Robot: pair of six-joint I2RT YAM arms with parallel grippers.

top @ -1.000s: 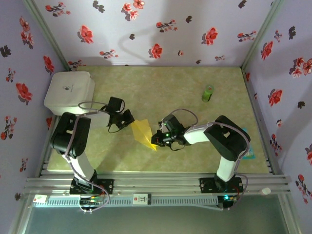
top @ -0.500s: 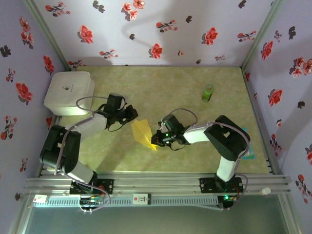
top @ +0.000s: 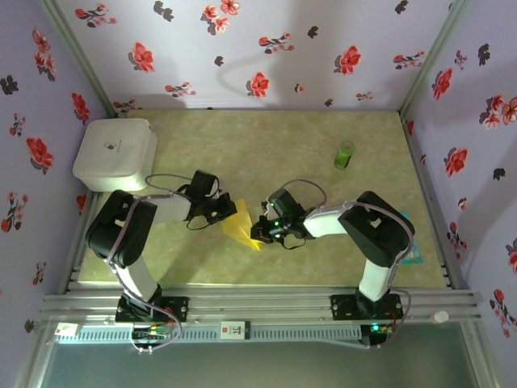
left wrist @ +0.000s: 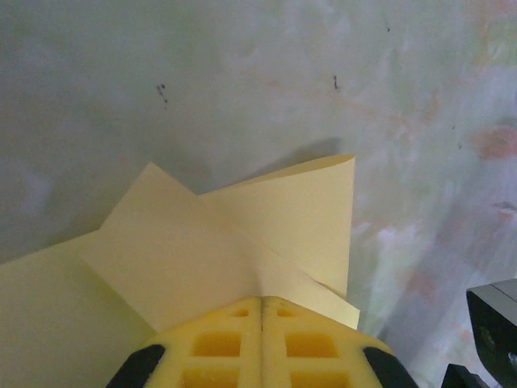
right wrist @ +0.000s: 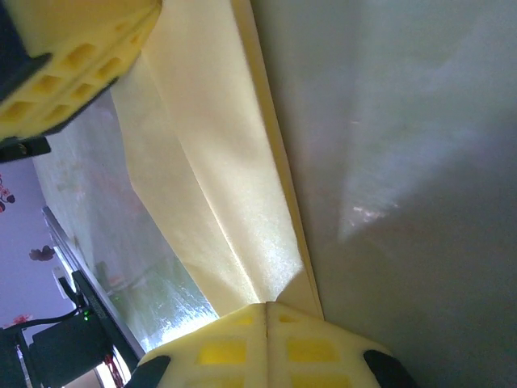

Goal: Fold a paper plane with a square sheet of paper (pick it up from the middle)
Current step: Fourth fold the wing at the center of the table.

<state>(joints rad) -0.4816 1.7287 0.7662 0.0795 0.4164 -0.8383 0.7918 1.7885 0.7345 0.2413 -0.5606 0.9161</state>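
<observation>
The table [top: 323,250] has a pale green, marbled top and stands inside walls [top: 283,48] of lilac paper with red and dark flowers. A white rounded box [top: 117,153] sits in the far left corner, and a small green cylinder [top: 345,153] stands upright far to the right.

From above, the yellow paper [top: 239,226] lies low over the middle of the table, between the left gripper [top: 228,212] and the right gripper [top: 260,230]. The grip itself is too small to tell there.

The left wrist view shows more: its yellow pads [left wrist: 218,352] are pressed together on the wide end, where folded flaps overlap. In the right wrist view the pads [right wrist: 226,352] are also closed, pinching the narrow end, with a crease running away from them.

The long axis goes diagonally from far left to near right, and the pointed tip faces the near right.
</observation>
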